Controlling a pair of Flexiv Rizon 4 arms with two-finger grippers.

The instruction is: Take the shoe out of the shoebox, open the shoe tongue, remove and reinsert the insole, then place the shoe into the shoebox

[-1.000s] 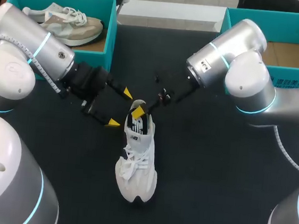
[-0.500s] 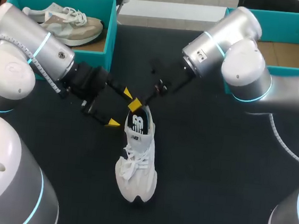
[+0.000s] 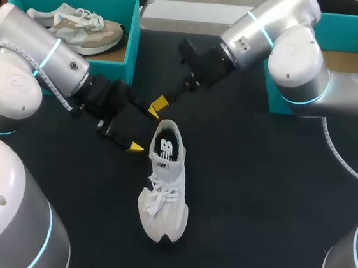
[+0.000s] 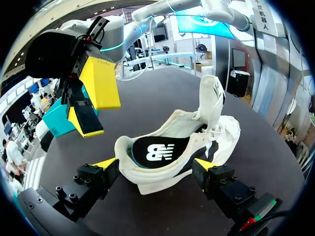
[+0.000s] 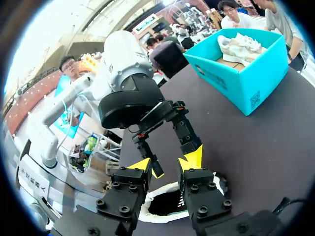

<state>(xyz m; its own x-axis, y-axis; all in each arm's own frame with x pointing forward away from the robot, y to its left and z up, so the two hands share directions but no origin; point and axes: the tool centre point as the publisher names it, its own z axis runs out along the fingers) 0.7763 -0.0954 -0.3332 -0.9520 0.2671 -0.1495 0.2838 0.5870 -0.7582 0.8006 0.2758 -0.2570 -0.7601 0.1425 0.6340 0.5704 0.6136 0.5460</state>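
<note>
Shoe: white shoe point(image 3: 165, 190) stands on its sole near the middle of the table point(image 3: 255, 199), outside both boxes, toe toward the robot.
Tongue: tongue point(image 4: 214, 98) stands up from the laces, leaving the mouth of the shoe open.
Insole: black insole point(image 4: 157, 152) with a white mark lies inside the shoe.
Left tool: left tool point(image 3: 142, 128) sits low at the heel with its fingers spread wide. In the left wrist view the heel lies between the two yellow tips, and whether either tip touches it cannot be told. It has hold of nothing.
Right tool: right tool point(image 5: 168, 161) hangs above the table just beyond the heel, close to the left tool. Its fingers stand a little apart and it grips nothing.
Left box: teal left box point(image 3: 129, 33) at the far left corner holds a second shoe point(image 3: 81, 26), beige and white.
Right box: teal right box point(image 3: 356, 96) at the far right, its brown floor showing behind the right arm.
</note>
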